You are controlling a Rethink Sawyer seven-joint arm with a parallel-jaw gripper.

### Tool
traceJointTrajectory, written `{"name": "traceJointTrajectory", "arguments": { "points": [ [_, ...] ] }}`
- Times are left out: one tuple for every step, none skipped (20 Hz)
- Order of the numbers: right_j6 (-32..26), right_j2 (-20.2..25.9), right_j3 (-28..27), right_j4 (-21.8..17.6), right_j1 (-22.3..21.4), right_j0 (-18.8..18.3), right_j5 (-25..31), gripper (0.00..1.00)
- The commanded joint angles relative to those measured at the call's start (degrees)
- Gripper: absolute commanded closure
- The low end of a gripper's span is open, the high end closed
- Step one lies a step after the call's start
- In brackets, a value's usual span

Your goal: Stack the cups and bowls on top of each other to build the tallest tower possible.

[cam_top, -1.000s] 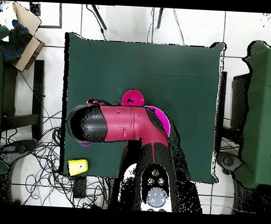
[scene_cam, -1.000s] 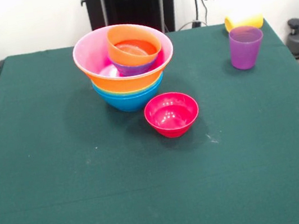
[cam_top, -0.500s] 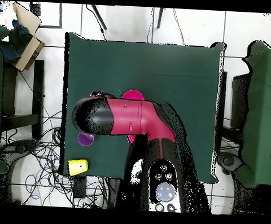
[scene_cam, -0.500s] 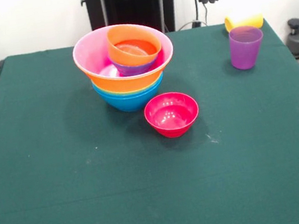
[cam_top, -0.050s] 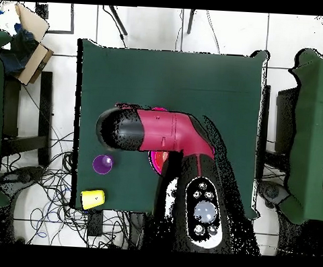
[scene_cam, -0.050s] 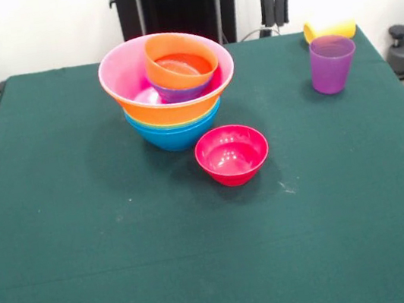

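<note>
Table (scene_cam, -0.050s: 91, 277): green cloth, fills most of front view; same green top in overhead (cam_top, -0.050s: 214, 81).

Arm (cam_top, -0.050s: 161, 132): red/black, lies across mid table in overhead, hides the stack under it. Front view only shows its red end at top edge.

Tower (scene_cam, -0.050s: 169, 87): far-centre of table in front view. Blue bowl (scene_cam, -0.050s: 176, 134) at base, orange bowl (scene_cam, -0.050s: 169, 113) in it, wide pink bowl (scene_cam, -0.050s: 122, 73) in that. Inside the pink one a small purple bowl (scene_cam, -0.050s: 181, 90), w/ small orange-red bowl (scene_cam, -0.050s: 180, 59) on top, tilted a bit. Sliver of yellow-green rim betw blue and orange, can't tell more.

Crimson bowl (scene_cam, -0.050s: 232, 154): upright on cloth, just beside tower on near side, apart from it, empty. In overhead mostly under the arm.

Purple cup (scene_cam, -0.050s: 331, 63): upright, far corner area, well apart from tower. Overhead: purple cup (cam_top, -0.050s: 102, 164) clear of arm.

Yellow cup (scene_cam, -0.050s: 329, 28): on its side, just behind purple cup at table edge. Overhead: yellow cup (cam_top, -0.050s: 93, 199) at table corner.

Gripper (scene_cam, -0.050s: 275, 5): hangs at top of front view above table's far edge, betw tower and cups, touching nothing. Two dark fingers w/ narrow gap; holding nothing, but can't tell if parted or closed.
</note>
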Motion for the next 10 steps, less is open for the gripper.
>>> {"name": "traceJointTrajectory", "arguments": {
  "points": [
    [-2.9,5.3,-4.0,-0.5,4.4,-1.6,4.5,1.00],
    [-3.2,5.4,-4.1,-0.6,4.6,-1.8,4.5,1.00],
    [-3.7,5.5,-4.5,-0.8,4.8,-2.0,4.7,1.00],
    [-3.7,5.5,-4.7,-0.9,5.0,-2.1,4.7,1.00],
    [-3.7,5.4,-5.9,-1.4,5.8,-2.0,4.7,1.00],
    [-3.7,5.2,-7.1,-1.9,6.5,-1.8,4.7,1.00],
    [-3.7,5.5,-8.1,-1.7,7.4,-1.9,4.8,1.00],
    [-4.0,5.8,-9.2,-1.7,8.3,-2.0,4.8,1.00],
    [-4.7,6.2,-11.2,-1.8,9.6,-2.3,5.1,1.00],
    [-5.2,6.5,-12.3,-1.8,10.1,-2.5,5.8,1.00]
  ]
}}
